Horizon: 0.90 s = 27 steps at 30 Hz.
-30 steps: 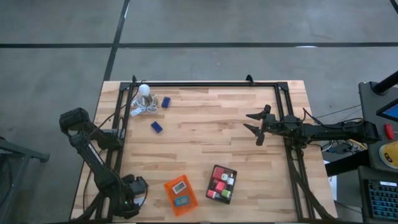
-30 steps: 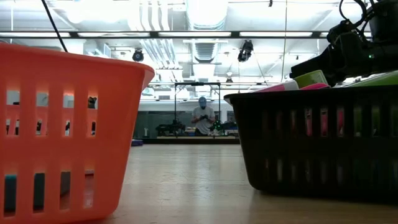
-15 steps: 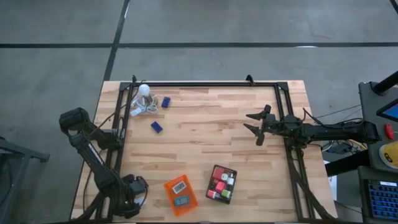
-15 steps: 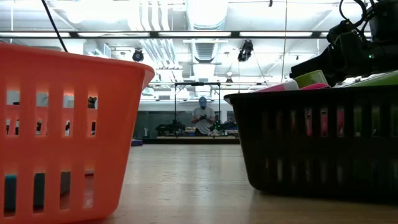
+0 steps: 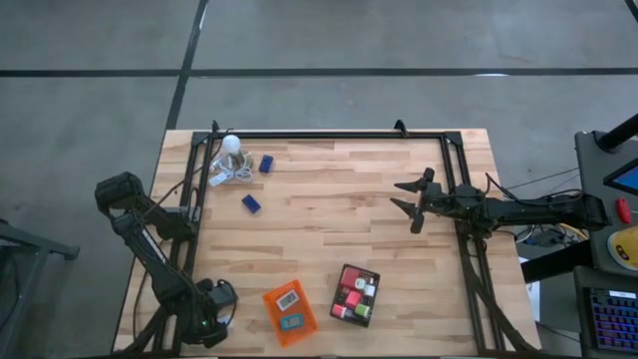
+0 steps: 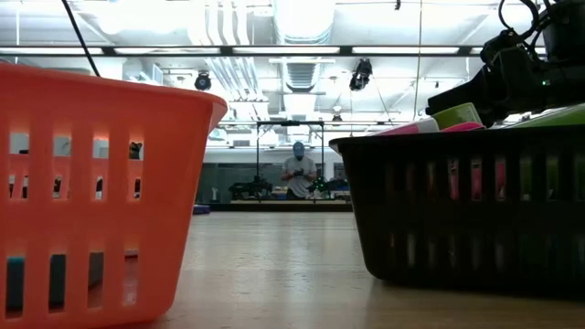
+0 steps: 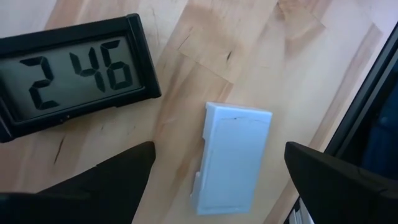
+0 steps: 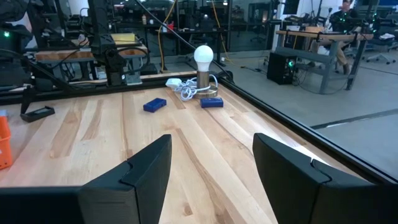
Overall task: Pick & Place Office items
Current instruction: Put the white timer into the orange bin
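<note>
Pale box — between left gripper's open jaws

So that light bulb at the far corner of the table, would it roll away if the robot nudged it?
Probably not far. The light bulb stands upright in a base with a white cord coiled beside it, which should tether it. It looks top-heavy, so a push might tip it, and the globe is likely fragile.
</note>
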### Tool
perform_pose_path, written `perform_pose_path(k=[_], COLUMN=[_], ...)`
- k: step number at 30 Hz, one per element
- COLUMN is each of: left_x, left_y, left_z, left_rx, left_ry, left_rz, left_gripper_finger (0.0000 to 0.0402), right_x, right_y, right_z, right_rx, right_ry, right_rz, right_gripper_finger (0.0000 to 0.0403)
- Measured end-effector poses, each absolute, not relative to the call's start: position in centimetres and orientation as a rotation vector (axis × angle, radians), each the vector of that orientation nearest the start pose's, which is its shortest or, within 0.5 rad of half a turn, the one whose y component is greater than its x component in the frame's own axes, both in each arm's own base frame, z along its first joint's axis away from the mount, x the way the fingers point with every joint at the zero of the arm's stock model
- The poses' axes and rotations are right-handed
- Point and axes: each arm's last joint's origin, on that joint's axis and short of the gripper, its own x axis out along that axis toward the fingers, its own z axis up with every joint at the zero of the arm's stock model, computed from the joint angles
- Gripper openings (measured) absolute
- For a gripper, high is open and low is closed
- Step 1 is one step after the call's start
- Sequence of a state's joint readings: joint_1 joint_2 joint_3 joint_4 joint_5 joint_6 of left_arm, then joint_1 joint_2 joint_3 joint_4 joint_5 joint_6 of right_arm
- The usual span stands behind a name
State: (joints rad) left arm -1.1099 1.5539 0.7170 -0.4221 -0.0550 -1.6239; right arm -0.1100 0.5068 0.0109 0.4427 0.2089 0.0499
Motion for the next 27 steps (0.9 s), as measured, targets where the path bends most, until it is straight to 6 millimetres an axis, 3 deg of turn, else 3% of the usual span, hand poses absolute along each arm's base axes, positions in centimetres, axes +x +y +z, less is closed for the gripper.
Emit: perform_pose_path(k=[19, 27], left_x=[11.3, 11.9], left_y=[-22.5, -23.6], left_z=[14.5, 14.6], left_rx=[-0.504, -0.500], left_ry=[1.458, 1.429], left_rz=[0.195, 0.196], left_gripper_finger=[0.0376, 0.0376], right_x=[12.8, 12.8], right_y=[-2.0, -2.0], right_z=[16.3, 16.3], right_rx=[0.047, 0.047], right_ry=[0.045, 0.045], right_rz=[-0.320, -0.320], right_gripper_finger=[0.0219, 0.0219])
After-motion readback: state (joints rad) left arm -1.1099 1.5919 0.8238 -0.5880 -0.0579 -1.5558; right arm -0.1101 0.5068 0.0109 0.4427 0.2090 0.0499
